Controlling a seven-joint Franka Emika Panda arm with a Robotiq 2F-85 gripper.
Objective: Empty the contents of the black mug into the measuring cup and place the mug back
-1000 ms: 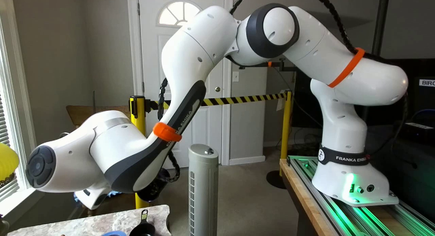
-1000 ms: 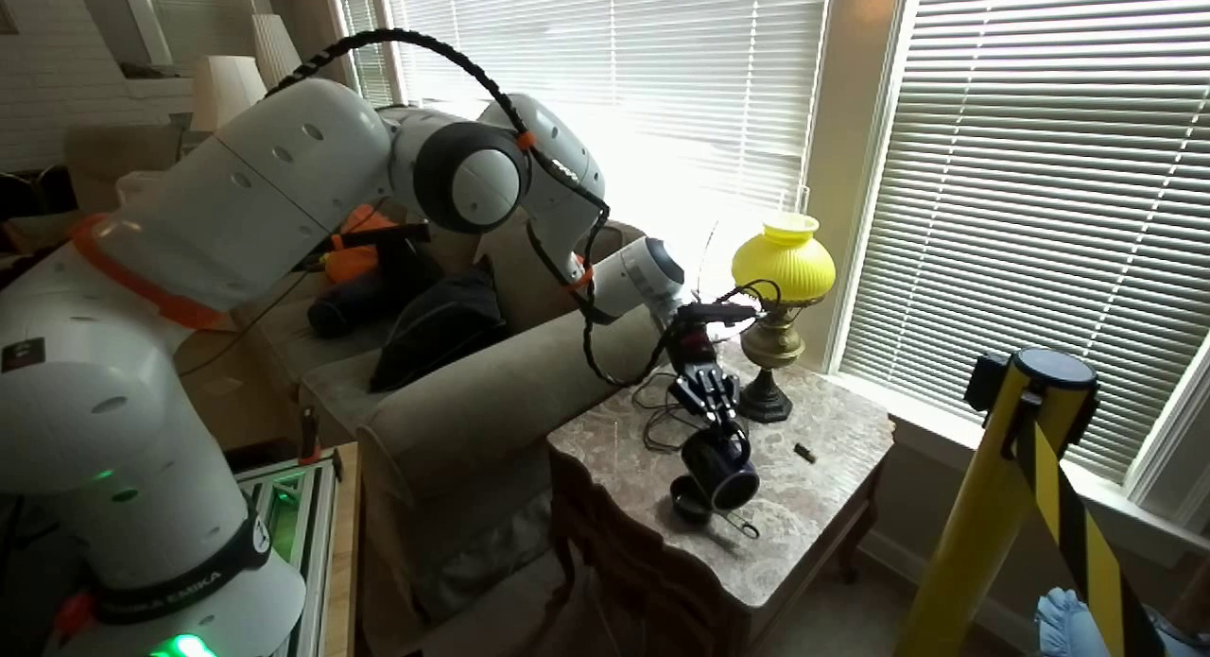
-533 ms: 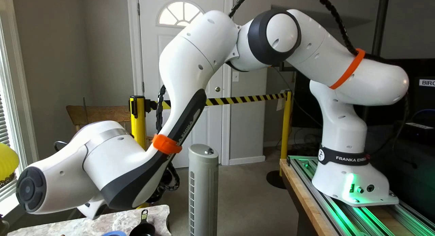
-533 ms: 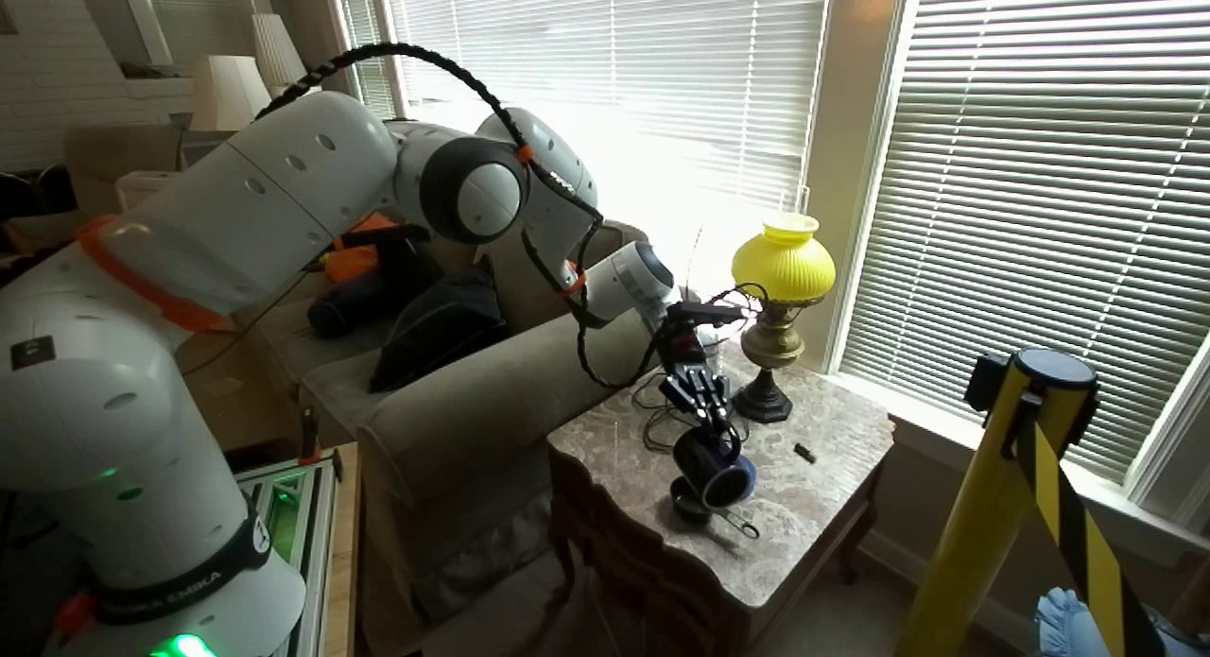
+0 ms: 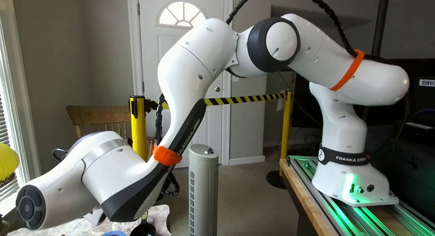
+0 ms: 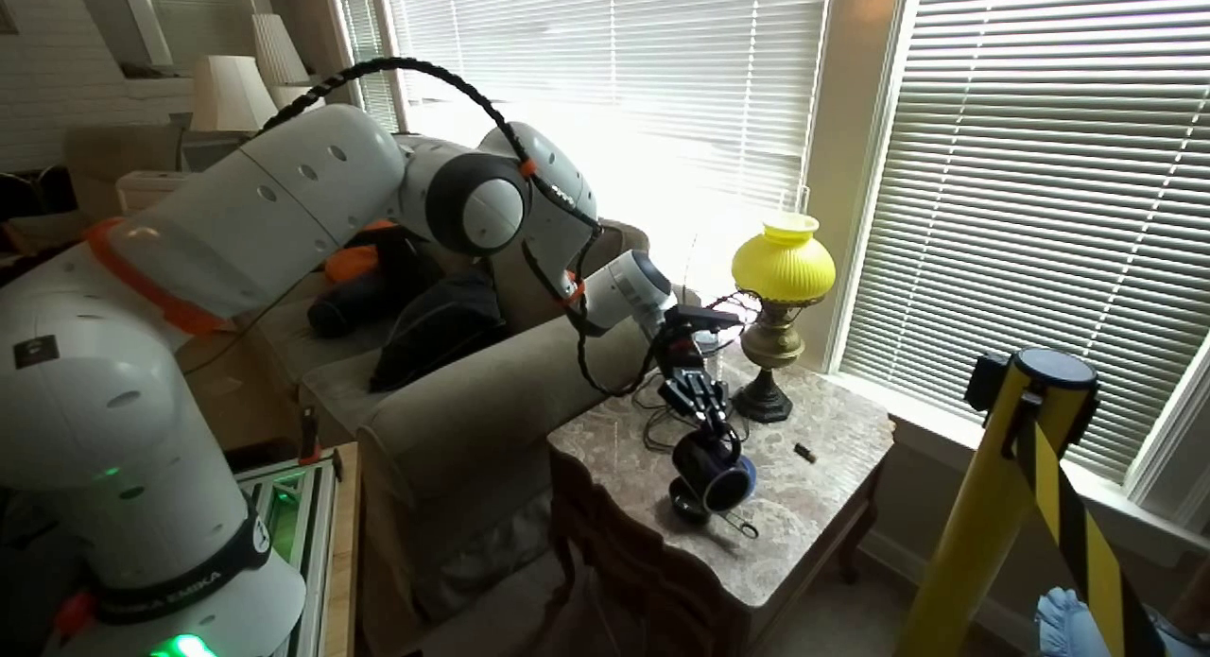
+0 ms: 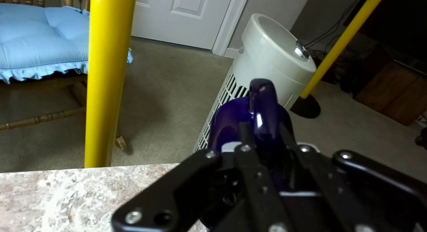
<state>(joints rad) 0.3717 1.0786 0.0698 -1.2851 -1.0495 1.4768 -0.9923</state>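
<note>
We hold the black mug (image 6: pixel 705 463) by its handle (image 7: pixel 263 101) in our closed gripper (image 7: pixel 266 130), tilted close by the measuring cup (image 6: pixel 688 509), partly hiding it in an exterior view; whether they touch, we cannot tell. A yellow-shaded lamp (image 6: pixel 784 262) stands well apart from the measuring cup.

The white arm (image 5: pixel 190 59) has orange bands (image 5: pixel 166 156) and a black pincer (image 7: pixel 266 130)
</note>
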